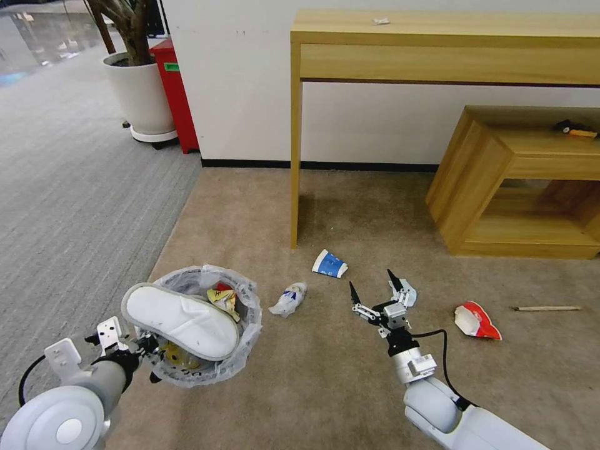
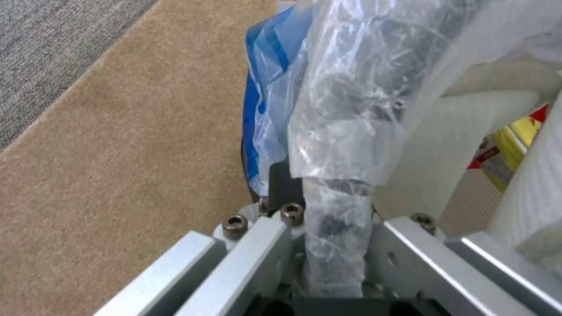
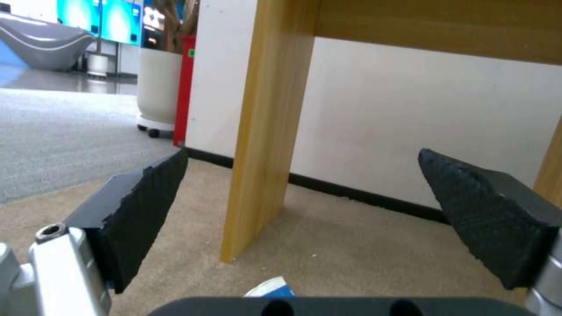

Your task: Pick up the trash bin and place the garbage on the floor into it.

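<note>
The trash bin (image 1: 249,312), round and lined with a crinkled plastic bag, is at lower left in the head view. My left gripper (image 1: 147,345) is shut on its near rim; in the left wrist view the gripper (image 2: 336,210) clamps the bag-covered rim (image 2: 363,96). A white slipper (image 1: 181,321) and a yellow wrapper (image 1: 224,299) lie inside. Still on the beige floor (image 1: 337,387) are a blue-white paper cup (image 1: 329,264), a crumpled white piece (image 1: 289,299), a red wrapper (image 1: 476,321) and a wooden stick (image 1: 547,308). My right gripper (image 1: 372,281) hangs open just before the cup (image 3: 272,287), empty.
A tall wooden table stands against the wall, its leg (image 1: 295,156) just beyond the cup. A low wooden shelf (image 1: 487,181) is at right. A white planter (image 1: 140,94) and red box (image 1: 178,100) stand far left by the grey carpet (image 1: 69,187).
</note>
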Controlling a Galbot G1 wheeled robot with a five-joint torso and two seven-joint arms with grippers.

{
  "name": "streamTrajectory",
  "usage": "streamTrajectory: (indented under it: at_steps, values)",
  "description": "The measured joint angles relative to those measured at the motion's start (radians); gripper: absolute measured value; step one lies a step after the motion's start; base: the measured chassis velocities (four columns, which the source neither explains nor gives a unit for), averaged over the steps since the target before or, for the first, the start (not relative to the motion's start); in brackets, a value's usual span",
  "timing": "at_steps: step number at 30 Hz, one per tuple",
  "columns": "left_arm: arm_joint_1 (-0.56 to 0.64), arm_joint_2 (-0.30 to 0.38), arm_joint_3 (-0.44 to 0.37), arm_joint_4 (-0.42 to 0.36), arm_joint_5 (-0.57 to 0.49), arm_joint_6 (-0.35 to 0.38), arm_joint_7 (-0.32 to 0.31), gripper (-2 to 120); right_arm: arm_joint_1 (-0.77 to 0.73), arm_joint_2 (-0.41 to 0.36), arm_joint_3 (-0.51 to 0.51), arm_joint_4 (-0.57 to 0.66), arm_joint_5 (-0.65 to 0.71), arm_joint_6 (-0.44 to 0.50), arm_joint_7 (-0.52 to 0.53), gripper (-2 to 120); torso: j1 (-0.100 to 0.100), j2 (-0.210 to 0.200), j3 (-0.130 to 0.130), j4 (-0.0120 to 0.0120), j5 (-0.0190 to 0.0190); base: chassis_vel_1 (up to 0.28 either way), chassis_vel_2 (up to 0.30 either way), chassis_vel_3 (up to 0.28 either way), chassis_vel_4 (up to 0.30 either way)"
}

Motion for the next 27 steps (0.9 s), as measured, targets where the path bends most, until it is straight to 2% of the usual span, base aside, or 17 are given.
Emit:
streamTrajectory:
  at_steps: [12, 20, 27]
  values:
    - [0.002, -0.004, 0.000, 0.002, 0.000, 0.000, 0.002, 0, 0.006, 0.013, -0.012, -0.025, -0.028, 0.003, 0.007, 100, 0.000, 0.000, 0.000, 0.0001, 0.0000, -0.011, 0.004, 0.008, -0.009]
    - [-0.002, -0.007, 0.003, 0.007, 0.002, -0.002, 0.004, 0, 0.014, 0.018, -0.028, -0.038, -0.048, 0.011, 0.010, 100, 0.000, 0.000, 0.000, 0.0000, 0.0001, -0.096, 0.106, 0.111, -0.106]
    - [-0.008, -0.014, 0.010, 0.010, 0.003, -0.002, 0.004, 0, 0.101, -0.018, -0.150, -0.084, -0.027, 0.012, -0.011, 100, 0.000, 0.000, 0.000, 0.0000, -0.0001, -0.034, 0.029, 0.043, -0.025]
